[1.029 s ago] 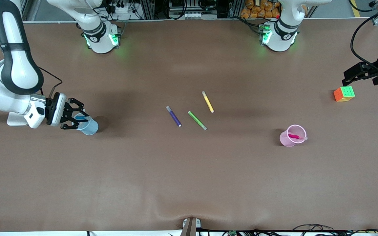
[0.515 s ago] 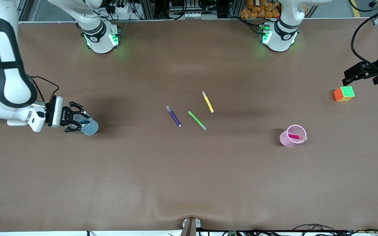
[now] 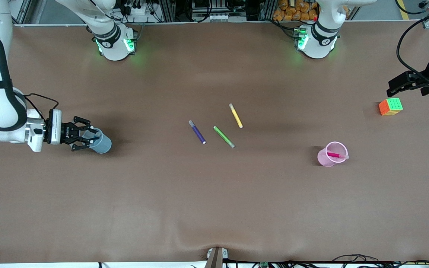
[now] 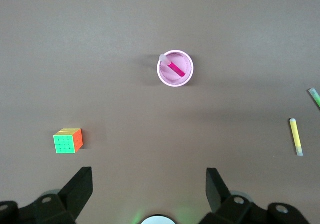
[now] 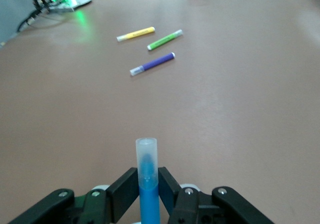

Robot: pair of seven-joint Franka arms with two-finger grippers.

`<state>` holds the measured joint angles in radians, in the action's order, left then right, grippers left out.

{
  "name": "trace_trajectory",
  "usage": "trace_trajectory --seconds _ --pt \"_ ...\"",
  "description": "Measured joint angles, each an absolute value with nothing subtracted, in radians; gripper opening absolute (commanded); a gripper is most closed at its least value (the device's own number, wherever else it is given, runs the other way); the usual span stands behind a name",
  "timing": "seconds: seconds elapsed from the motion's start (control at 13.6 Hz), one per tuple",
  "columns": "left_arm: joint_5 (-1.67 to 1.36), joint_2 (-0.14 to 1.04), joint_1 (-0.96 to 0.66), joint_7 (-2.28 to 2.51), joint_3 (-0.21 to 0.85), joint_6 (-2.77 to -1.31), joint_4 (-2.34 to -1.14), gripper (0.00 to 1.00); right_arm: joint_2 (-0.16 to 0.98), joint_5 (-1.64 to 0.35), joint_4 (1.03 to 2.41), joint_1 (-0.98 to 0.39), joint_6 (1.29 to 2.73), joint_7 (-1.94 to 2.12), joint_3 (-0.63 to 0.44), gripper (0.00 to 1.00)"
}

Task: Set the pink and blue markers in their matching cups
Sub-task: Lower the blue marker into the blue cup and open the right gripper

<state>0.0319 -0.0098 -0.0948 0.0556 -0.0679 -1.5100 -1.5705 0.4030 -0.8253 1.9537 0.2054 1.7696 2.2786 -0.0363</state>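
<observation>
My right gripper is shut on the blue marker, its fingers pressing both sides of the barrel. It is level with the light blue cup at the right arm's end of the table. The marker's tip reaches over the cup's mouth. The pink marker leans inside the pink cup, also seen from above as pink marker in pink cup. My left gripper hangs open and empty, high over the left arm's end.
Purple, green and yellow markers lie mid-table, also in the right wrist view as purple, green and yellow. A colourful cube sits under the left gripper; the left wrist view shows the cube.
The right arm has swung lower and drawn its gripper slightly toward the right arm's end, still holding the blue marker at the blue cup. The left arm has barely moved.
</observation>
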Motion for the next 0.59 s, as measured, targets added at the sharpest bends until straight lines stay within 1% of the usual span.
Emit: trace_trajectory --seconds 0.29,0.37,0.44,0.59 --pt "0.032 -0.028 -0.095 0.100 -0.055 -1.509 -1.593 1.00 0.434 -0.828 1.947 0.224 1.726 2.333 -0.036 0.00" --pt "0.032 -0.034 -0.095 0.111 -0.052 -1.509 -1.598 1.00 0.437 -0.828 1.947 0.236 1.713 2.341 -0.037 0.53" --pt "0.032 -0.037 -0.095 0.119 -0.050 -1.509 -1.601 1.00 0.440 -0.828 1.945 0.249 1.708 2.346 -0.037 1.00" --pt "0.032 -0.039 -0.095 0.121 -0.050 -1.509 -1.602 1.00 0.442 -0.829 1.928 0.271 1.679 2.351 -0.037 1.00"
